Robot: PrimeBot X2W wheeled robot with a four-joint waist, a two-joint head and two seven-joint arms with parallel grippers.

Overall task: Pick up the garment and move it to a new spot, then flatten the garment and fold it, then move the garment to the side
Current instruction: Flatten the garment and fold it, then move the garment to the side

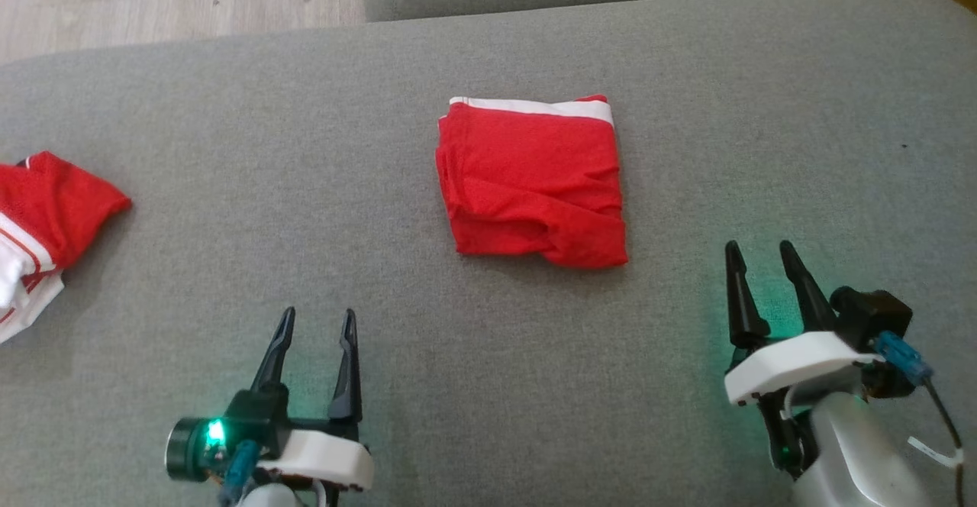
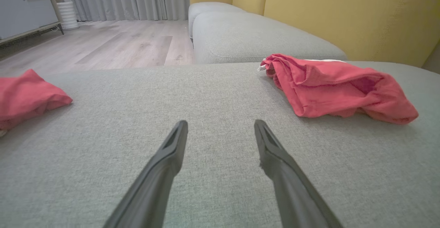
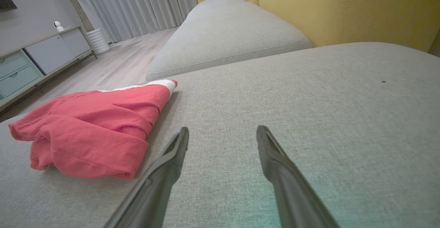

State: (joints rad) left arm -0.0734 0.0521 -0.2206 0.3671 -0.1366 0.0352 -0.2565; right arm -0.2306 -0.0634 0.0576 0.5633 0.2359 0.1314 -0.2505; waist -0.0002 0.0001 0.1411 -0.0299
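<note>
The folded red garment (image 1: 534, 182) lies mid-cushion (image 1: 229, 110) on the grey sofa, white band on its far edge, nearly square, so no long axis matters. It sits ahead of both arms and between them. The right fingers (image 1: 740, 301), spread and empty, are just off its near right corner and look closer. The left fingers (image 1: 347, 369), also spread and empty, sit further back. Another red-and-white garment (image 1: 46, 217) lies far left.

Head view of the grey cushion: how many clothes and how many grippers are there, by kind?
Garments: 2, a folded red cloth garment with a white band and a red-and-white cloth garment at the left edge.
Grippers: 2, left gripper and right gripper, both open.
Total: 4
</note>
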